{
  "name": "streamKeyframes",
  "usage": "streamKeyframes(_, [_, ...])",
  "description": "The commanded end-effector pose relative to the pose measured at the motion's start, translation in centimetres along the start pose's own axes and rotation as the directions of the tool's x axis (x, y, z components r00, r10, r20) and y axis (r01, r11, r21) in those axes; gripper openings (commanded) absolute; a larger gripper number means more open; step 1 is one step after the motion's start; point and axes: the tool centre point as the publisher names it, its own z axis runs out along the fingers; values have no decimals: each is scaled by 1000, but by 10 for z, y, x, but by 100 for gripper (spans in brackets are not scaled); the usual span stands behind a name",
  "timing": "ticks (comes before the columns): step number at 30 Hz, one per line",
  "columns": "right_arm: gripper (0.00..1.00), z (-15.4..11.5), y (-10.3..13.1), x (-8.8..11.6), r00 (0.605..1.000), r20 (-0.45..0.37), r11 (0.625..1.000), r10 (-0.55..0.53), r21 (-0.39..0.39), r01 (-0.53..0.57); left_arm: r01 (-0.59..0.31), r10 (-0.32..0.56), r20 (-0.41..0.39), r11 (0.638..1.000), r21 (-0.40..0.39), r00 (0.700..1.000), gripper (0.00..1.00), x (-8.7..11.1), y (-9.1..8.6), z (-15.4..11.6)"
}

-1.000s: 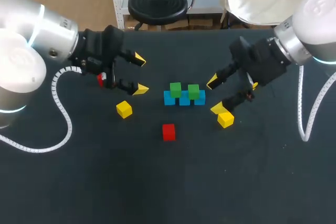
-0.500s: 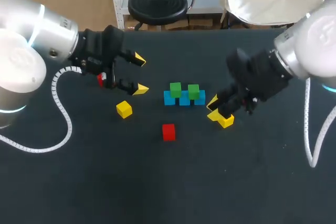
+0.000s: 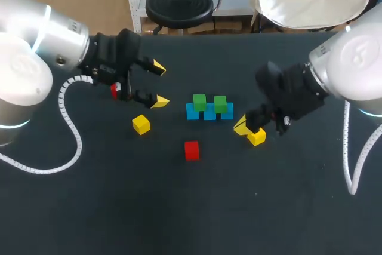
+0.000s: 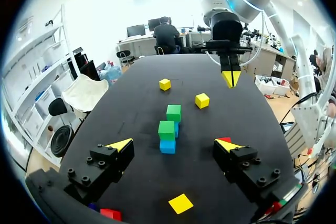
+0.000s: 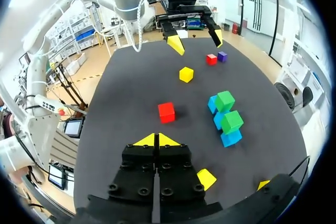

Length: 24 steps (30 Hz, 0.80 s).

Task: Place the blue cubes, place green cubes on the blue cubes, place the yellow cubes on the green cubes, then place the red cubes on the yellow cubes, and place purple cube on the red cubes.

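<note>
Three blue cubes stand in a row mid-table with two green cubes on top, also seen as green cubes in the right wrist view. My right gripper is shut, its tips together with nothing between them. A yellow cube lies right beside it, not held. My left gripper hangs open left of the row, empty. A second yellow cube and a red cube lie loose in front. Another red cube shows under the left arm, next to a purple cube.
One more yellow cube lies farther to the right, hidden under my right arm in the head view. The table's far edge runs behind the row of cubes.
My right gripper has gone from wide open to shut and has moved a little way over the table beside the yellow cube. The left arm and the cubes have not moved.
</note>
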Motion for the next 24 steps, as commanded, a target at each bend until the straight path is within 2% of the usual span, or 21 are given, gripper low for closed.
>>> streamKeyframes(1, [0,9,-9,-2,1000,-3,1000,2,-14,-2,-3,3,7,1000,-3,1000,100,2,-1,-1])
streamKeyframes(10, [0,24,-22,-4,1000,-28,1000,0,-23,-1,-3,3,7,1000,-3,1000,100,2,-1,-1])
streamKeyframes(17, [0,27,-27,-5,998,-68,1000,11,14,-10,-3,3,7,1000,-3,1000,100,2,-1,-1])
streamKeyframes(24, [0,28,-27,-4,997,-69,999,26,32,-24,-3,3,7,1000,-3,1000,100,2,-1,-1])
